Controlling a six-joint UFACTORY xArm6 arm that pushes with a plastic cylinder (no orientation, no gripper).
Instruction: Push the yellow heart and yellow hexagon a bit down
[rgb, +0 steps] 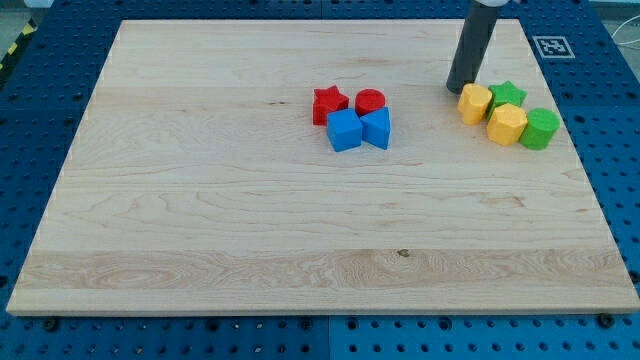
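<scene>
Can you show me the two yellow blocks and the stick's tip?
yellow heart (474, 102), camera view, top face.
yellow hexagon (507, 122), camera view, top face.
my tip (458, 89), camera view, rod's very end.

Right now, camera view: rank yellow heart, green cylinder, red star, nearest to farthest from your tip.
1. Yellow heart: just to the view's lower right of my tip, almost touching.
2. Green cylinder: farther to the view's right, at the far end of the yellow-green cluster.
3. Red star: farthest, to the view's left, in the red-blue cluster at mid-board.
</scene>
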